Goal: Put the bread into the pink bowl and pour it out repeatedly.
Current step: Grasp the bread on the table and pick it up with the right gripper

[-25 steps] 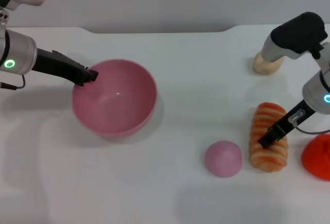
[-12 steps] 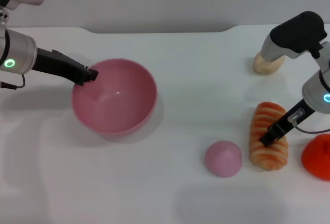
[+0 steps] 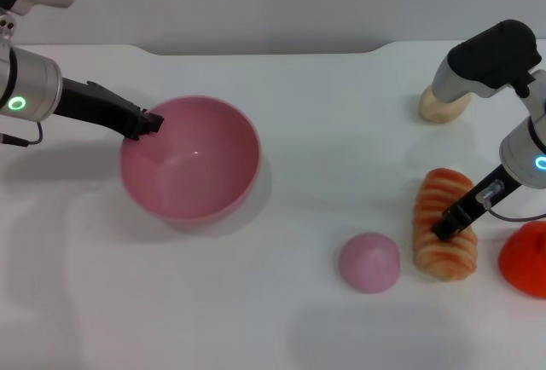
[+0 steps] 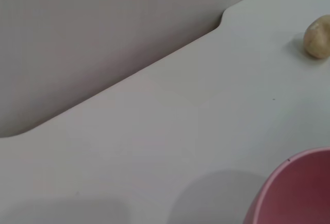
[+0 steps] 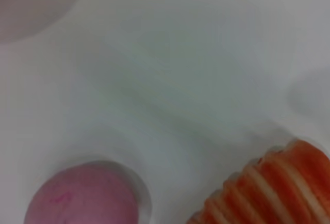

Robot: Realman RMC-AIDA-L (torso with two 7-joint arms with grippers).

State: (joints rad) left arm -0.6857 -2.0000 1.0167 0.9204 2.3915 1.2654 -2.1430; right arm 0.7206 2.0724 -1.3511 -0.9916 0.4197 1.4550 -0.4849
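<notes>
The pink bowl point(image 3: 243, 174) stands upright at centre-left of the white table, and its rim point(image 4: 294, 193) also edges into the left wrist view. My left gripper point(image 3: 145, 124) is shut on the bowl's far-left rim. The bread point(image 3: 442, 189), striped face up, lies at the right on the table and shows close up in the right wrist view point(image 5: 268, 188). My right gripper point(image 3: 444, 228) is down on the loaf's middle, closing on it. The bowl holds nothing.
A small pink dome bun point(image 3: 369, 262) point(image 5: 82, 195) sits just left of the bread. A beige lump point(image 3: 442, 107) point(image 4: 316, 37) lies at the back right. A red object point(image 3: 525, 259) stands at the right edge, just right of my right gripper.
My right gripper and the bread have barely moved. The bowl and left arm have barely moved.
</notes>
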